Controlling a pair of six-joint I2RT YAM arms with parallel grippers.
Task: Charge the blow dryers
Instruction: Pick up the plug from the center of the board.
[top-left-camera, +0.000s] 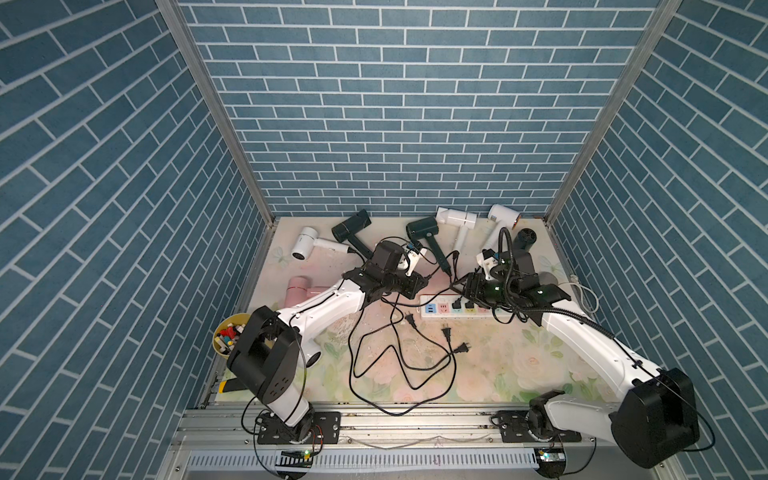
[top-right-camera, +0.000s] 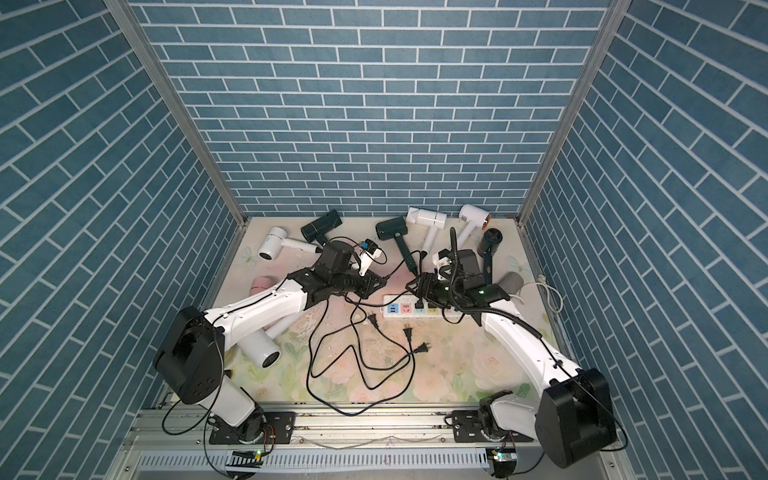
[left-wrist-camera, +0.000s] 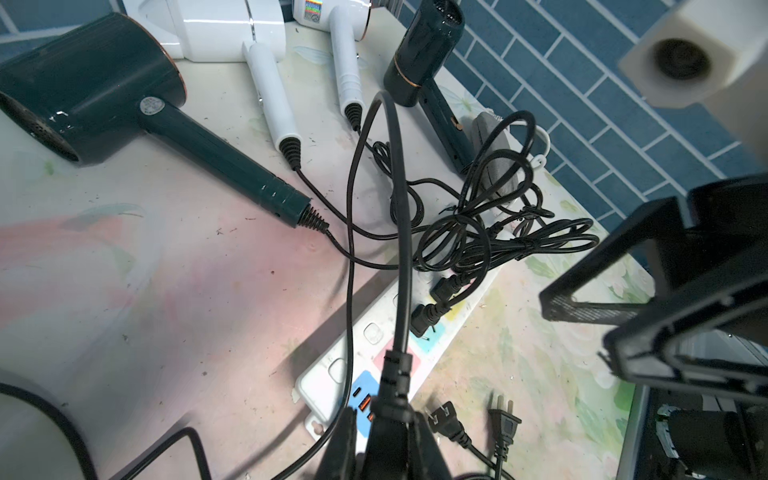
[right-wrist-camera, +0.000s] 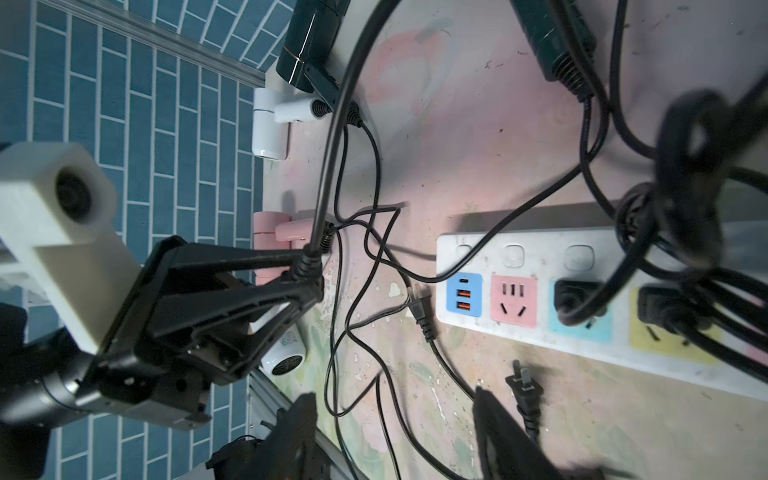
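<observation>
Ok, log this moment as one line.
left gripper: shut on plug | right gripper: open, near strip | strip: two plugs in, pink socket free

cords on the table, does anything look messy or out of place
Yes. Black cords are tangled in a heap over one end of the power strip, hiding sockets there. Three plugs lie loose in front of it, their cords crossing in loops. The left gripper holds a fourth plug.

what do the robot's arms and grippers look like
The left arm and right arm have glossy white links and bulky black joint housings, with thin black cables along them; the right adds a ribbed black hose. The left gripper and right gripper have black triangular-frame jaws and white camera blocks.
</observation>
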